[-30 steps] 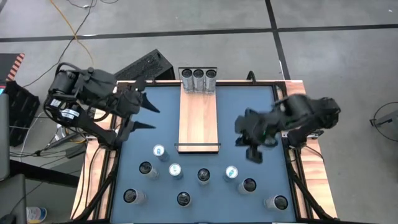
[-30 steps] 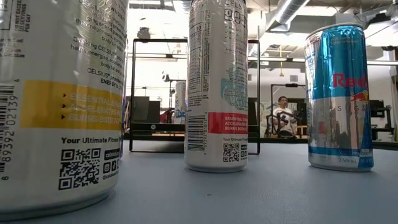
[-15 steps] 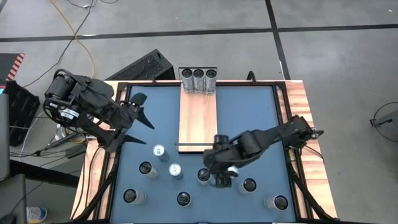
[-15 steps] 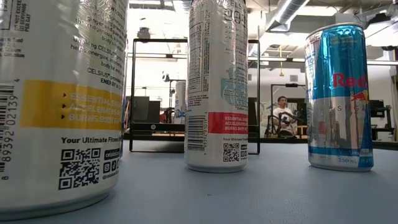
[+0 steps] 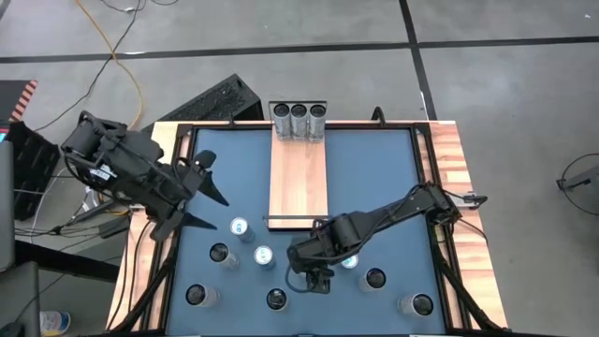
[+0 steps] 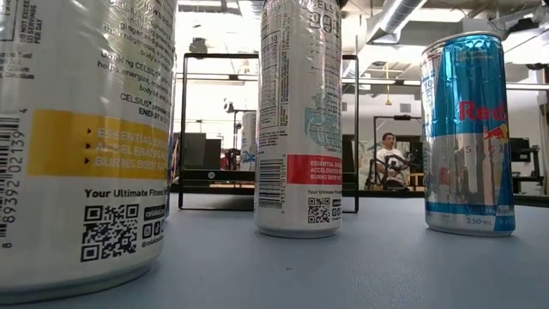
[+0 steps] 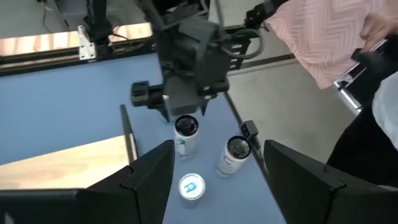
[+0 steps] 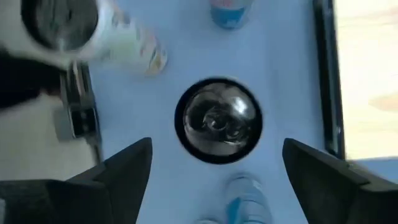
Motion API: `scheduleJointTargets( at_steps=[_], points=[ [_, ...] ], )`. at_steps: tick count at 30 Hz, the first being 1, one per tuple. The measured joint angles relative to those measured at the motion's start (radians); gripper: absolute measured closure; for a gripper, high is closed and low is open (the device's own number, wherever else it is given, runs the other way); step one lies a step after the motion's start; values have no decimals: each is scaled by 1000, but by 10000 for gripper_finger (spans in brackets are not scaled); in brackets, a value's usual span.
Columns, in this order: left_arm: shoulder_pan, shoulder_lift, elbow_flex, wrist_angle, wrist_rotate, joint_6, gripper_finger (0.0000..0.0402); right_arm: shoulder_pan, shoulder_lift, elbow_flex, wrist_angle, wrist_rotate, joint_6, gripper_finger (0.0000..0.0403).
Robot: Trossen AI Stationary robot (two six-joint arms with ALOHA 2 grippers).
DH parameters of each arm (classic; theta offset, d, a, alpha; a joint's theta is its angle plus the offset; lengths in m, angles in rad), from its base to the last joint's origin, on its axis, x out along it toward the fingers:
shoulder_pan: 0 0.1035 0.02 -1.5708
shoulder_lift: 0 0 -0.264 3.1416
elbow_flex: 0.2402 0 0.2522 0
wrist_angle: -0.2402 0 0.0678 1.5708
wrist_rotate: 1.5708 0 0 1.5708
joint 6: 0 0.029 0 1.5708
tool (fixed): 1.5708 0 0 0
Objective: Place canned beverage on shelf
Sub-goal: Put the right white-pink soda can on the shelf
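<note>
The right gripper [image 5: 312, 271] hangs directly over one upright can [image 8: 218, 119] in the scatter of cans on the blue table [image 5: 374, 168], just off the shelf's near end; in the right wrist view its fingers [image 8: 121, 174] stand wide apart, one to each side of the can's dark top, not yet touching it; in the high view the arm hides that can. The can looks like a slim aluminium beverage can; I judge it stiff enough when full, light to moderate in weight, smooth and rather slippery on its printed wall, and easily tipped because it is tall and narrow; the sound hold is across the cylinder wall a little below the rim, squarely on the middle so it does not squirt sideways. The left gripper [image 5: 208, 192] waits over the table's left side, its fingers [image 7: 149, 180] spread open and empty. The shelf [image 5: 299, 178], a light-wood board with black end rails, lies in the middle of the table; three cans [image 5: 299, 120] stand in a row at its far end, the rest of the board bare; the other cans stand on the table itself, among them a blue and silver one [image 6: 467, 137] and a white one [image 6: 299, 120].
</note>
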State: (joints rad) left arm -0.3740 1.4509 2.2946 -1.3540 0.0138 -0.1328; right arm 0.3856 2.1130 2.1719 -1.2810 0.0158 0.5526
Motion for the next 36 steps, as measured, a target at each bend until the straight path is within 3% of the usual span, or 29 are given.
scheduleJointTargets(
  at_steps=[8, 21, 29, 36],
  points=[
    [-75, 1, 0, 35, -59, -82, 169, -2, 35, 1, 65, 13, 188, 57],
    [-151, 7, 0, 46, -187, -123, 169, -21, 142, 0, 48, 51, 301, 70],
    [-151, 7, 0, 73, -218, -124, 169, -5, 142, 0, -2, 73, 293, 116],
    [-151, 7, 0, 73, -228, -116, 169, 0, 142, 0, -2, 58, 281, 121]
  ],
)
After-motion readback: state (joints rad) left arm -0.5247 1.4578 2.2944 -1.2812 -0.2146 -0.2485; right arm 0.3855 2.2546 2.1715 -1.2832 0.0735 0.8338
